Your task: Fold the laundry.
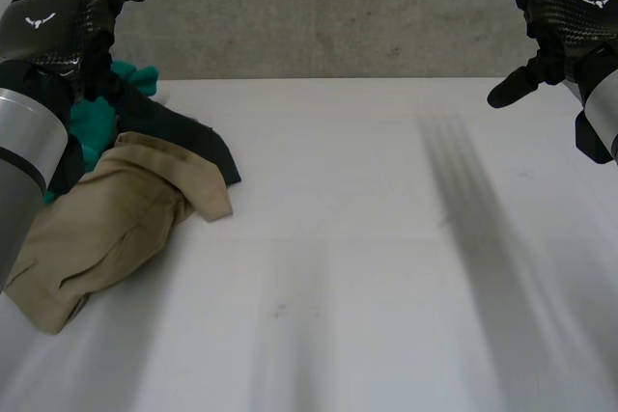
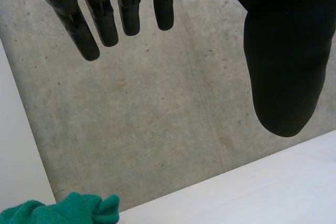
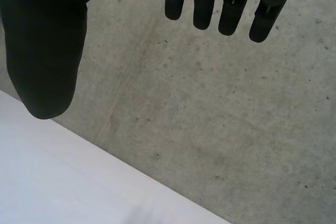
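Head view: white table (image 1: 386,267) with unfolded laundry (image 1: 126,200) heaped at its left side, nothing folded yet

Grey concrete wall (image 1: 319,16) stands behind the table; the laundry is a pile by the left arm (image 1: 24,142), a tan garment (image 1: 106,229) crumpled in front, a dark garment (image 1: 188,137) behind it and a green cloth (image 1: 92,127) at the back near the wall; left hand (image 1: 63,21) hangs above the pile and right hand (image 1: 565,12) is well apart over bare table; both are released, fingers (image 2: 84,35) straight, thumbs spread, holding nothing, probably held high to keep clear before a first reach
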